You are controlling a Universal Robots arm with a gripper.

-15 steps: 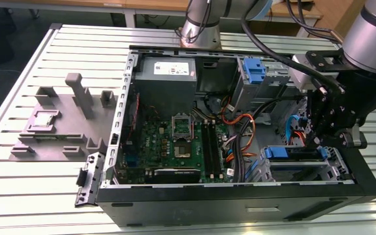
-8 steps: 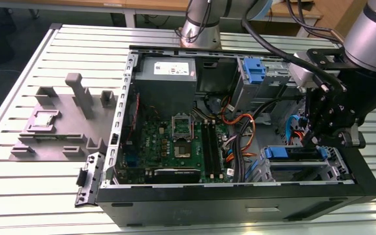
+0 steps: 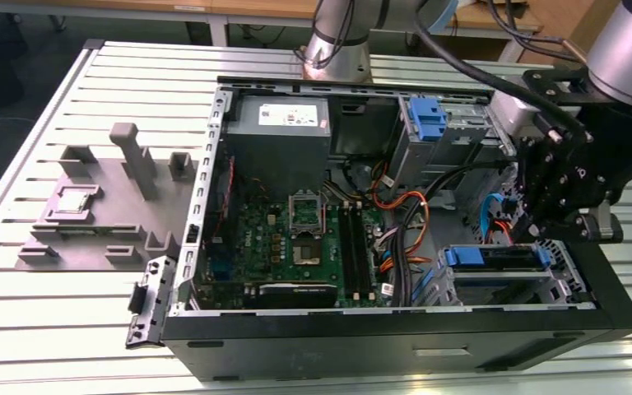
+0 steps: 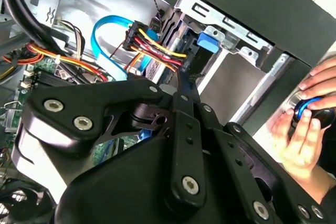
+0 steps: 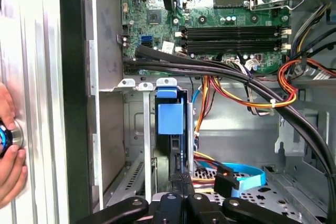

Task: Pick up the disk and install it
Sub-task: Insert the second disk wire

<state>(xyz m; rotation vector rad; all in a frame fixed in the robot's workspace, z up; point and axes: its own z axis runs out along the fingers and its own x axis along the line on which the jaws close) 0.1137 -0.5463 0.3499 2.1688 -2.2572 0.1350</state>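
The disk (image 3: 497, 257) lies in the drive bay at the front corner of the open computer case (image 3: 404, 329), on the exterior view's right, with blue rails at both ends. In the first wrist view I see it edge-on in its slot, with the blue tab (image 5: 170, 116) facing me. My gripper (image 3: 545, 226) hangs just above that bay. Its fingers come together in both wrist views, with no gap between them, and the gripper's tips (image 5: 181, 178) (image 4: 179, 80) sit against the disk's near end.
Bundles of black, orange and blue cables (image 5: 236, 77) run close beside the bay. The motherboard (image 3: 299, 239), a grey power-supply box (image 3: 283, 115) and a bare blue bracket (image 3: 428, 119) fill the case. A grey fixture (image 3: 108, 206) stands on the table. A person's hand (image 4: 307, 114) rests on a device outside the case.
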